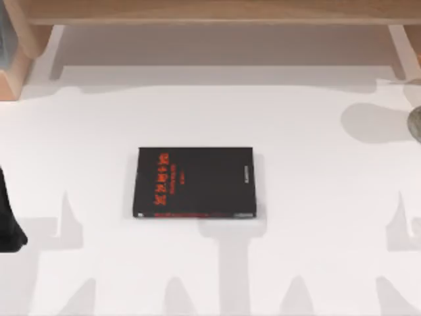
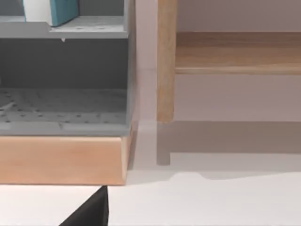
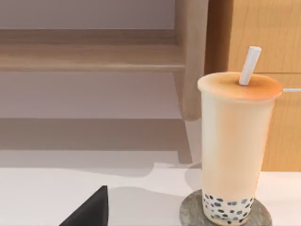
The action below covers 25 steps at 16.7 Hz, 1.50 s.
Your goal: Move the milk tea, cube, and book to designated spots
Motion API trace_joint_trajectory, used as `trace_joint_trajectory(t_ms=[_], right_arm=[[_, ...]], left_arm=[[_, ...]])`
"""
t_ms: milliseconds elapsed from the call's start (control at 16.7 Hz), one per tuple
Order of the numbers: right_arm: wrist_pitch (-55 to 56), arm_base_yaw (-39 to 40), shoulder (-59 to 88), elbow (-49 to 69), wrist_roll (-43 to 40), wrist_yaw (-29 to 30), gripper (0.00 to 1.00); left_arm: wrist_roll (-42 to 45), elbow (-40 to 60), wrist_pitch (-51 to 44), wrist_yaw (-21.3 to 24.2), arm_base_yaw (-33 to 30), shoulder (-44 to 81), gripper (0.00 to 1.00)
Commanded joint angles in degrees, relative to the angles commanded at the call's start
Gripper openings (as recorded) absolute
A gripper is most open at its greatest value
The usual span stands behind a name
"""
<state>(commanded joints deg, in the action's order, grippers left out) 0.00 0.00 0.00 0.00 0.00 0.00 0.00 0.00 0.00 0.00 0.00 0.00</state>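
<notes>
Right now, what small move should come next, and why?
Probably a reach for the black book: the milk tea already stands upright on a grey round disc, the teal book sits on the grey shelf. The black book lies mid-table.

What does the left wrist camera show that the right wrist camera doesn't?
Left wrist alone: a grey shelf unit on a wooden base, with the light-blue book on its upper shelf. Right wrist alone: the milk tea with a white straw, upright on a grey round coaster. Both share the white table and a wooden rack behind.
</notes>
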Motion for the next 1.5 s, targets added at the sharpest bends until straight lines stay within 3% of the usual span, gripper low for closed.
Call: trace_joint_trajectory(t_ms=[360,660,1500], right_arm=[[0.0,0.0,0.0,0.0,0.0,0.0,1.0],[0.0,0.0,0.0,0.0,0.0,0.0,1.0],[0.0,0.0,0.0,0.0,0.0,0.0,1.0]], left_arm=[[-0.01,0.52,0.22,0.16,0.14,0.57,1.0],[-0.12,10.54,4.5,3.2,2.86,12.64,1.0],[-0.59,64.04,27.32,19.34,17.38,90.95,1.0]])
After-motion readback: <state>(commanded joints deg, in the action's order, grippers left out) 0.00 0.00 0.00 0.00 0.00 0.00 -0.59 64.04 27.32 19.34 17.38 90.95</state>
